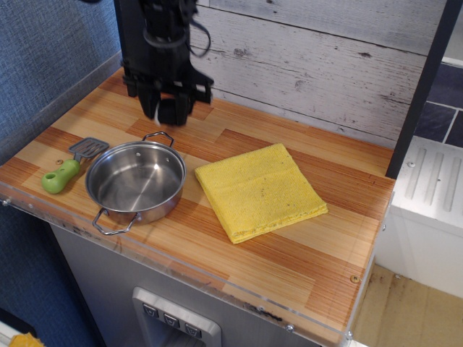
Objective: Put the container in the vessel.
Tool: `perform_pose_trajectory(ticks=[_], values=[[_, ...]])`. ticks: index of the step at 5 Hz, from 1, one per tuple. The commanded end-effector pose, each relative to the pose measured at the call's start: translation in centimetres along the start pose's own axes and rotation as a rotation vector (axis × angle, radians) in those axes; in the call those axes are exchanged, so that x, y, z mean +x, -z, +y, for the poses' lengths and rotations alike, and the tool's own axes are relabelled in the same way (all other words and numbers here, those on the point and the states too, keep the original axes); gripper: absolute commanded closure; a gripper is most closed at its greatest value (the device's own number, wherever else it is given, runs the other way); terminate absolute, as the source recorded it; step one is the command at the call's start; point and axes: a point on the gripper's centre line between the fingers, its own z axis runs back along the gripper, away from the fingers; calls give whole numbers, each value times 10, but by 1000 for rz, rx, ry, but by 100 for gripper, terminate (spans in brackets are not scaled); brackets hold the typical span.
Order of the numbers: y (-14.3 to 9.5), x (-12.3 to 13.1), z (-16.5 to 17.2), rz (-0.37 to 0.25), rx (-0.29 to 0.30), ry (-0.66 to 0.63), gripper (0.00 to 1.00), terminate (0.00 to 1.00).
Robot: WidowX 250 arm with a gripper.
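One small container [172, 110] is tucked dark between the gripper [170, 112] fingers, lifted clear of the countertop [304, 238] behind the pan [136, 181]. It looks light, rigid and smooth, so I'd guess a squeeze across the black middle band holds best; the rounded ends could slip. Jaws look pinched on it. Arm hangs straight down, near the pan's back handle.

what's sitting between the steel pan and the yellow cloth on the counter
Nothing: this one view shows only bare wood between the pan and the yellow cloth.
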Motion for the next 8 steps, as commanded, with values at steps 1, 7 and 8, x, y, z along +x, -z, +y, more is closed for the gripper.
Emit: perform_pose_trajectory(ticks=[1, 7, 8], values=[[-73, 20, 1, -193, -2, 9, 100, 0], [-83, -102, -12, -46, 34, 84, 100, 0], [-71, -106, -14, -15, 36, 84, 100, 0]])
